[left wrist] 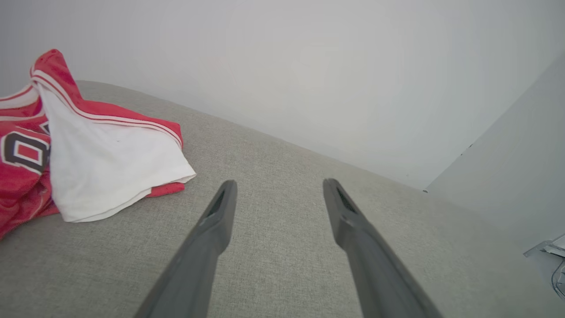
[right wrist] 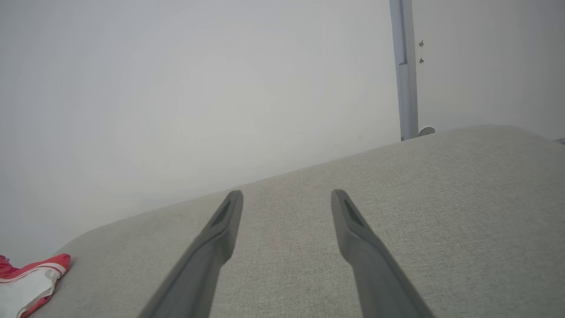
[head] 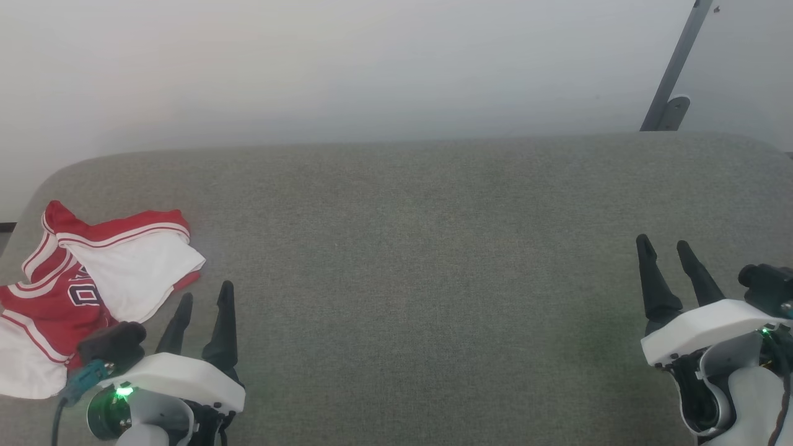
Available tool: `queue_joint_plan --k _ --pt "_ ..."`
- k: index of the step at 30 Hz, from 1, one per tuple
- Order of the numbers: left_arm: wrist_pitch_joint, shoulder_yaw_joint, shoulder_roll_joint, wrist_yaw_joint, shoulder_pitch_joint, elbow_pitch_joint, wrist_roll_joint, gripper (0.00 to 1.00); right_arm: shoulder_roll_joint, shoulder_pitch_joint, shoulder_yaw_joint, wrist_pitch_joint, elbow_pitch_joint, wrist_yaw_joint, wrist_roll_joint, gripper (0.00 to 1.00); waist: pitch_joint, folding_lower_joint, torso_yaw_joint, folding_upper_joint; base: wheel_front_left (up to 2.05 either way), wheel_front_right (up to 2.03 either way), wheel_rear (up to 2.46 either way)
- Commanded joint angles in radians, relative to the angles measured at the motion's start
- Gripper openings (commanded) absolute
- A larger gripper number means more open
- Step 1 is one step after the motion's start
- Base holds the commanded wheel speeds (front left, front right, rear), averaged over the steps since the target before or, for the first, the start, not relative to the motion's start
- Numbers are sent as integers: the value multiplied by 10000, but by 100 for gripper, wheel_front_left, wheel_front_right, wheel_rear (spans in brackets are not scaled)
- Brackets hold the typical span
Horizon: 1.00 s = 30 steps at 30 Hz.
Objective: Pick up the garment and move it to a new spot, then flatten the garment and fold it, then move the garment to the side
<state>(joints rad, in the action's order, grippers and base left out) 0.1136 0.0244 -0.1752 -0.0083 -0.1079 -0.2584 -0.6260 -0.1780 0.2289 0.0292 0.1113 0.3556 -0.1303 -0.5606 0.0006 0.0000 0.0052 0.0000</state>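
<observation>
The garment [head: 80, 285], red with white sleeves and striped trim, lies crumpled at the far left of the grey fabric surface [head: 421, 248]. It also shows at the left of the left wrist view as the garment [left wrist: 101, 163], and a corner of the garment [right wrist: 31, 282] sits at the lower left of the right wrist view. My left gripper [head: 207, 294] stands open just right of it, a short way from its white sleeve, with nothing between its fingers [left wrist: 220, 212]. Far to the right my right gripper [head: 666, 244] is open and empty above bare fabric.
The grey surface has rounded back corners and ends at a pale wall [head: 372, 68]. A grey metal post [head: 675, 68] leans at the back right. The stretch of fabric between the two grippers holds nothing.
</observation>
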Motion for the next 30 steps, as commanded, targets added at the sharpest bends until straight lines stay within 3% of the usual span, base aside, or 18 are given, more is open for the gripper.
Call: queue_joint_plan --k 1,30 --pt "90 37 -65 50 -307 96 283 100 -78 235 -41 117 -65 -4 330 100 3 0 6 0 0 0 0" --pt "855 16 -74 -129 -320 -447 2946 100 -252 286 56 896 202 -4 3158 100 -49 0 3 0 0 0 0"
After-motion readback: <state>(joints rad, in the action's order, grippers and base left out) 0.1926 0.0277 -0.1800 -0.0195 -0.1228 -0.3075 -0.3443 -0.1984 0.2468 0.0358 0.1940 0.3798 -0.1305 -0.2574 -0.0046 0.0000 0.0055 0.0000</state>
